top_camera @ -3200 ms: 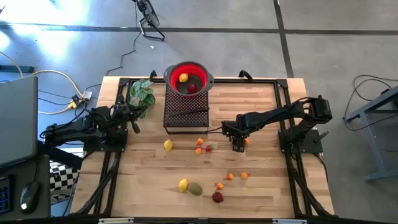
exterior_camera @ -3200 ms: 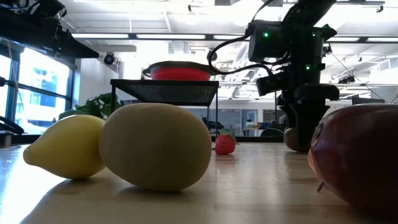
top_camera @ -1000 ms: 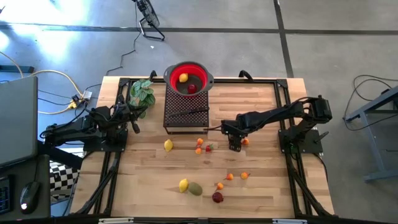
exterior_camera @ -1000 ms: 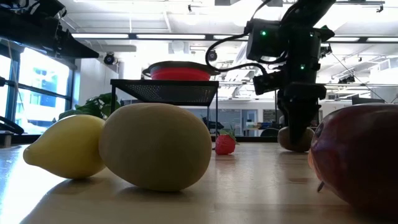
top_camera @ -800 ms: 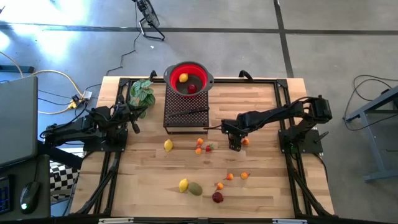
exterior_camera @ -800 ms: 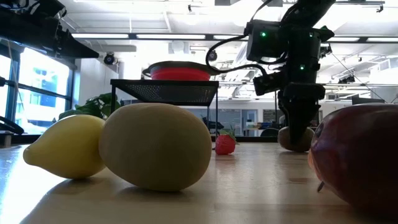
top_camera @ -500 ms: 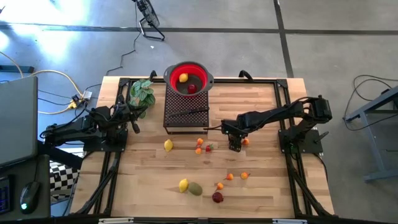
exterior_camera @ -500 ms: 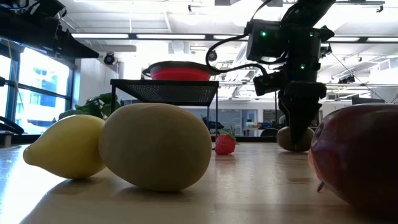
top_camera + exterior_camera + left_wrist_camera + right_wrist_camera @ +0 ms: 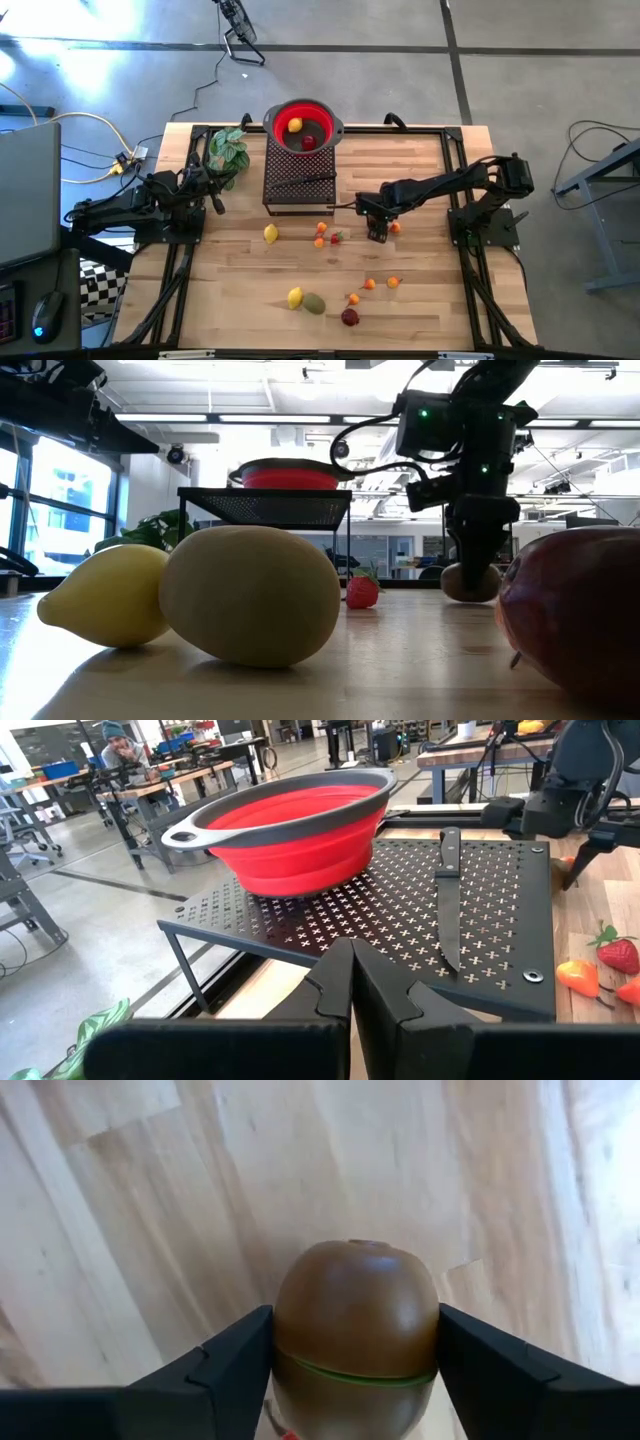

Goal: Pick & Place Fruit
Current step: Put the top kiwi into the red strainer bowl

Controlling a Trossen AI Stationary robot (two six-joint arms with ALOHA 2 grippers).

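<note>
The right claw (image 9: pixel 355 1380) has its fingers part open around the brown kiwi (image 9: pixel 356 1330), and in the right wrist view each finger now lies against a flank of the fruit, which sits on the desk (image 9: pixel 150 1230). From above, this claw (image 9: pixel 378 232) points down near the middle of the desk, just beside a small orange fruit (image 9: pixel 394 228). In the low view the kiwi (image 9: pixel 468 582) looks to have slid a little sideways along with the fingers. My reading is that the grasp is in place, so a lift toward the red bowl (image 9: pixel 303 127) on the black rack (image 9: pixel 298 180) should follow. The left claw (image 9: pixel 352 982), pressed closed and empty, waits at the desk's left edge.
</note>
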